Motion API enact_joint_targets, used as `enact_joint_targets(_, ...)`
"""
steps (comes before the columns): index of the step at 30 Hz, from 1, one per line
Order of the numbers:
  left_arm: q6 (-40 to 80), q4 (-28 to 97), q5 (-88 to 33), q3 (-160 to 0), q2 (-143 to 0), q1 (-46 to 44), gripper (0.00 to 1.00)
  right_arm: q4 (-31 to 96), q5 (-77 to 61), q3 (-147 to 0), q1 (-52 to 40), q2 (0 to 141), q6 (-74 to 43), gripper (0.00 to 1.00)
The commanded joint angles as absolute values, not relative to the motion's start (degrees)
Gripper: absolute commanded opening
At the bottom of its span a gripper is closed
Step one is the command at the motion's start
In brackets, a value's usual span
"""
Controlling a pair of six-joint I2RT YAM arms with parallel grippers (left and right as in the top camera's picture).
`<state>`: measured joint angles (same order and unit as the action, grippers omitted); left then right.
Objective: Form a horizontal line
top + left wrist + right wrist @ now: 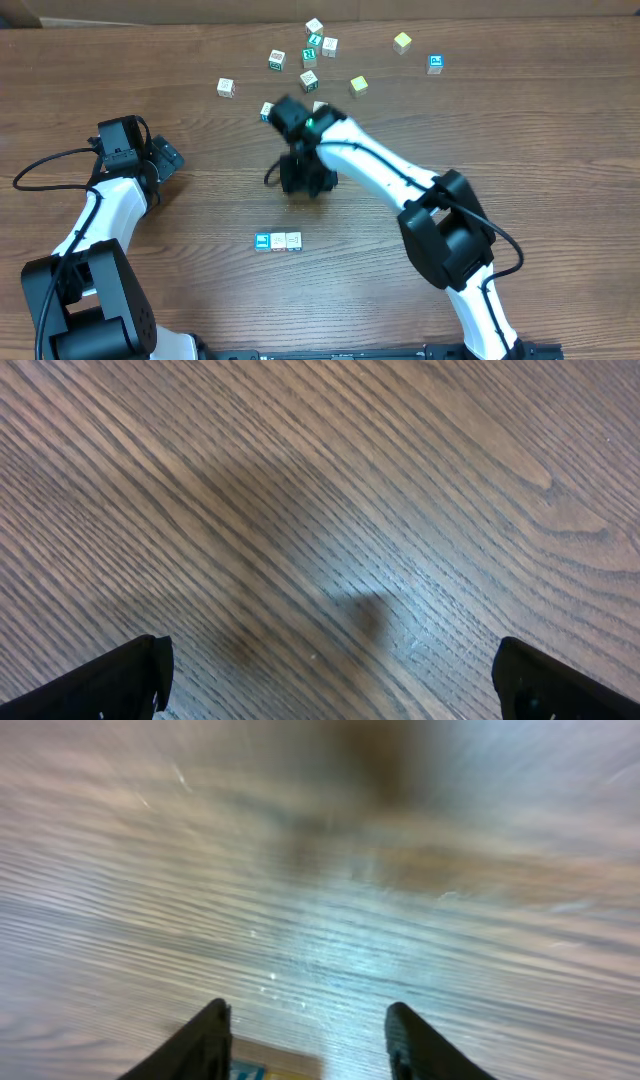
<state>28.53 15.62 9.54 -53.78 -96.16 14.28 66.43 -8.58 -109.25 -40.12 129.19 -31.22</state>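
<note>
Right gripper [303, 185] | fingers parted, cube [275, 1070] between, grip unclear | hung far of three-cube horizontal line [278, 241] | left gripper [168, 158] gaped wide, empty

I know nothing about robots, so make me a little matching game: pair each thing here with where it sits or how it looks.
Things:
1. row of touching cubes
2. loose cubes
3. left pincer
4. right arm

Descriptions:
A. scattered at the far side
B. wide open above the table
C. white, stretched over the middle
D. lined up, with a blue-faced cube at its left end

Pairs: 1-D, 2-A, 3-B, 4-C.
</note>
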Motion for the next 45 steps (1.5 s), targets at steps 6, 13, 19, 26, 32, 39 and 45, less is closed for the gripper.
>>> enact_joint_targets(6,28.34,15.62,10.31,-54.52,-95.88,14.24,1.0,80.38,-2.44,-140.64,-32.62,127.94,-23.4,0.66)
enact_joint_targets(13,28.32,15.62,10.28,-54.52,-95.88,14.24,0.99,79.05,-2.31,-149.38,-27.46,127.98,-15.94,0.97)
enact_joint_targets(19,28.34,15.62,10.31,-54.52,-95.88,14.24,1.0,70.39,-2.39,-145.34,-25.91,128.07,-12.88,0.98)
enact_joint_targets(26,28.34,15.62,10.28,-54.52,-95.88,14.24,1.0,58.72,-2.33,-138.52,-25.98,128.09,-8.36,0.96)
enact_joint_targets(32,28.32,15.62,10.28,-54.52,-95.88,14.24,1.0,41.85,-2.13,-129.51,-25.96,128.09,-6.96,0.95)
enact_joint_targets(39,28.32,15.62,10.31,-54.52,-95.88,14.24,1.0,21.3,-2.13,-117.47,-25.96,128.09,-6.98,0.93)
enact_joint_targets(45,28.32,15.62,10.28,-54.52,-95.88,14.24,1.0,6.37,1.65,-108.95,-25.96,128.88,-7.05,0.97)
